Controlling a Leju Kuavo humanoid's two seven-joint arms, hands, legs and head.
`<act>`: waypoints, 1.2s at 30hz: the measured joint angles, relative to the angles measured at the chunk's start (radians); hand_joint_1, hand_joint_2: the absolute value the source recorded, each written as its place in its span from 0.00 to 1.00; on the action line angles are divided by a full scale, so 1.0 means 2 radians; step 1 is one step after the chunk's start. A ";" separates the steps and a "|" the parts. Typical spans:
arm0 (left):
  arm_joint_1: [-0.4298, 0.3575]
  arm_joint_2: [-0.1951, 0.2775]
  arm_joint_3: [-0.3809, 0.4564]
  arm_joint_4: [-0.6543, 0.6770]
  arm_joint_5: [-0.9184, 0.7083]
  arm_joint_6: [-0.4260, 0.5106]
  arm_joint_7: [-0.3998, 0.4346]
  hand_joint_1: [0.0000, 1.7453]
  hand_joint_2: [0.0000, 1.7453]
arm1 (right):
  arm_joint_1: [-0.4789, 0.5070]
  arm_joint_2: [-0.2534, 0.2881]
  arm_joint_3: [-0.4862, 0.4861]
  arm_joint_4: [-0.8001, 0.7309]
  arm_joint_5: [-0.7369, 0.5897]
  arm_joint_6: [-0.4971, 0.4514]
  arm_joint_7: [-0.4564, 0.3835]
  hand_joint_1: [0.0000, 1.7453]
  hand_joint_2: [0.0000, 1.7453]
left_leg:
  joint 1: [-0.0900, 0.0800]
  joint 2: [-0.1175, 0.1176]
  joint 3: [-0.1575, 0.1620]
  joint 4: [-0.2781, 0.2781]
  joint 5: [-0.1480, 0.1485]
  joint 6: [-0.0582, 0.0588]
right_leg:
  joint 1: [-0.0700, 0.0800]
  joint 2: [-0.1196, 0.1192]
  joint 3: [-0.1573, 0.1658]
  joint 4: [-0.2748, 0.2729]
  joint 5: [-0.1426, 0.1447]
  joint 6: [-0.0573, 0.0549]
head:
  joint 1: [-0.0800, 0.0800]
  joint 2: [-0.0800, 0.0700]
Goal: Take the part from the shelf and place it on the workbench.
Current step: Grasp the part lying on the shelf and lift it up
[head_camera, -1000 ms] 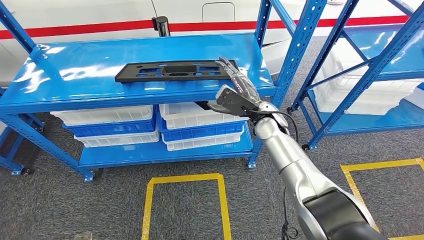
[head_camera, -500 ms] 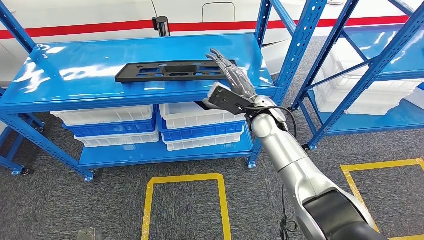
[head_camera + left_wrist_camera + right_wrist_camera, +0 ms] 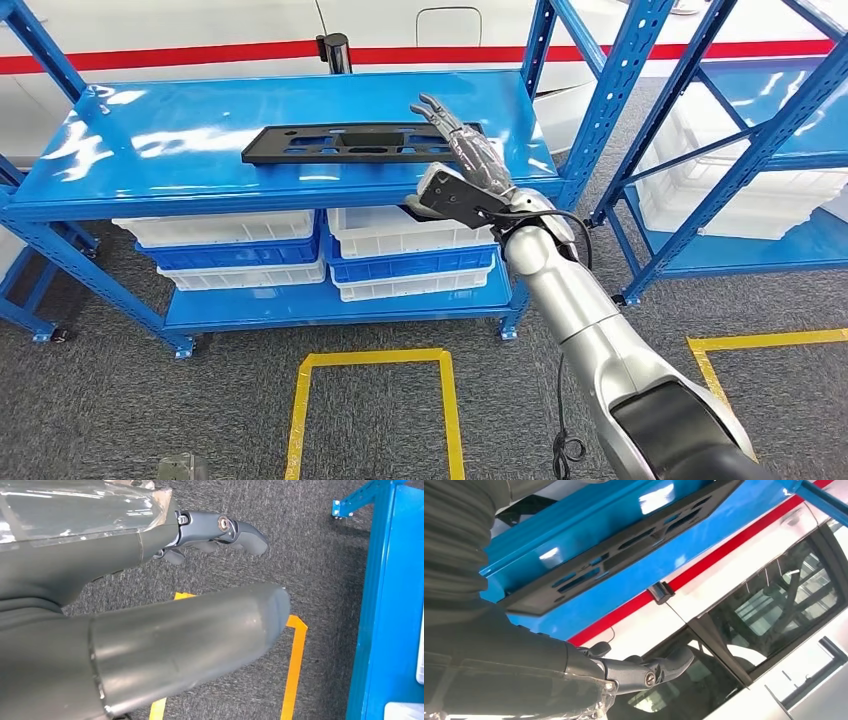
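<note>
Two blue racks face you, and the one on your left, the shelf (image 3: 180, 150), carries the part (image 3: 350, 142): a long, flat black panel with slots cut through it, lying flat on the top deck, closer to the deck's right end and front edge than to its left end. Below that deck, white and blue bins (image 3: 225, 250) sit stacked on the lower level. On the carpet in front, yellow floor tape (image 3: 370, 357) marks a rectangle.

Your right hand (image 3: 465, 165) reaches over the right end of the part. Its fingers (image 3: 440, 112) are stretched out and apart above the panel, holding nothing; whether they touch the panel's top cannot be told. The thumb side sits at the deck's front edge, below the panel's right end. In the right wrist view the part (image 3: 624, 545) runs along the blue deck, apart from the fingers.

Your left hand (image 3: 210, 532) hangs over the grey carpet with fingers stretched open and nothing in them.

Farther right stands the second rack (image 3: 760, 120), with white bins on it.
</note>
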 joint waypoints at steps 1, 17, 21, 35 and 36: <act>0.000 0.000 -0.001 0.000 -0.001 -0.001 0.000 0.00 0.00 | 0.000 -0.002 0.000 -0.002 0.000 0.000 0.000 0.00 1.00 | 0.000 -0.001 0.000 0.003 -0.003 -0.004 | -0.002 0.000 0.018 -0.037 0.012 0.005 | 0.000 0.000; -0.004 0.002 -0.010 -0.001 0.001 -0.001 0.001 0.00 0.00 | 0.002 -0.008 0.000 -0.012 0.000 0.000 0.001 0.00 1.00 | -0.006 0.009 -0.068 0.057 0.029 -0.002 | 0.010 0.005 0.096 -0.093 -0.018 -0.030 | -0.002 0.000; -0.006 0.005 -0.010 -0.001 0.002 -0.001 0.000 0.00 0.00 | 0.002 -0.007 0.000 -0.011 -0.001 0.000 0.001 0.00 1.00 | -0.016 0.011 -0.035 0.007 0.025 0.017 | 0.010 0.003 0.112 -0.101 -0.019 -0.016 | -0.002 0.000; 0.000 0.002 -0.010 -0.001 0.010 -0.003 -0.007 0.00 0.00 | 0.002 -0.009 0.003 0.005 -0.003 -0.001 -0.004 0.00 1.00 | -0.008 -0.001 0.056 -0.007 -0.045 -0.009 | -0.001 -0.007 0.023 -0.100 0.055 0.008 | -0.002 0.000; 0.000 0.002 -0.010 -0.001 0.010 -0.003 -0.008 0.00 0.00 | 0.000 -0.008 0.003 0.005 -0.003 -0.002 -0.004 0.00 1.00 | -0.007 0.000 0.056 -0.003 -0.046 -0.011 | 0.000 -0.006 0.028 -0.099 0.054 -0.002 | -0.003 0.000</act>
